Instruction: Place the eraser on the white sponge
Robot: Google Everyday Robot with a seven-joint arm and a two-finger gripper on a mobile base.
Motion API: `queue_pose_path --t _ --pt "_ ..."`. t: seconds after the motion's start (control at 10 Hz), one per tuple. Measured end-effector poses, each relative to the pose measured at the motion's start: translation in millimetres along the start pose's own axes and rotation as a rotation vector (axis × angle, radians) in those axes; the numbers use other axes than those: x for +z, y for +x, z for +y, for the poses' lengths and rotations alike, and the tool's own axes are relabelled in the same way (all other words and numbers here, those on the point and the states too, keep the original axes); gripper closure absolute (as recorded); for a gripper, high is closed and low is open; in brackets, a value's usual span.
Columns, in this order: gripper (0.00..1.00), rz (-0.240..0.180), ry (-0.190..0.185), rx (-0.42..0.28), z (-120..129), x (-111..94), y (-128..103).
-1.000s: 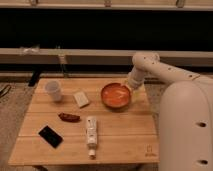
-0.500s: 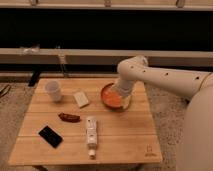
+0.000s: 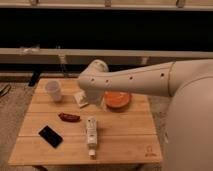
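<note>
Eraser [image 3: 50, 136]: lying flat near the front left corner of the tabletop [image 3: 125, 145], with nothing touching it.
Sponge [image 3: 81, 102]: toward the back, between the cup [image 3: 53, 91] and the bowl [image 3: 117, 100], partly hidden behind the arm.
Gripper [image 3: 91, 98]: at the arm's end, well above the tabletop by the sponge's right side and well apart from the eraser. Whether it is spread or pressed together I cannot tell from where I stand, but it plainly isn't holding the eraser.
Step in hand: the reach for the eraser, I'd judge, and it has not been made yet.
Doing it well: swing toward the front left, passing above the brown item [image 3: 69, 117] and clear of the tube [image 3: 91, 132]. Then come straight down over the eraser and grip it across its narrow width (it sits askew to the tabletop's edge, so the wrist should turn to match).
Risk: so flat a block leaves little to pinch, and a push on one edge could skid it off the front.
</note>
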Motion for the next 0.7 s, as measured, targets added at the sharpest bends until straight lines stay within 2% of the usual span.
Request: queue_pose_path --t 0.1,0.3,0.4,0.5,0.6,0.7 --pt "0.22 0.012 -0.019 -0.091 -14 -1 -10" --pt "0.22 0.034 -0.072 -0.323 -46 4 -41" --pt "0.22 0.042 -0.094 -0.398 -54 8 -50" --pt "0.22 0.041 -0.104 -0.441 -61 10 -55" --pt "0.22 0.025 -0.111 -0.526 -84 16 -66" --pt "0.22 0.014 -0.111 -0.553 -91 20 -68"
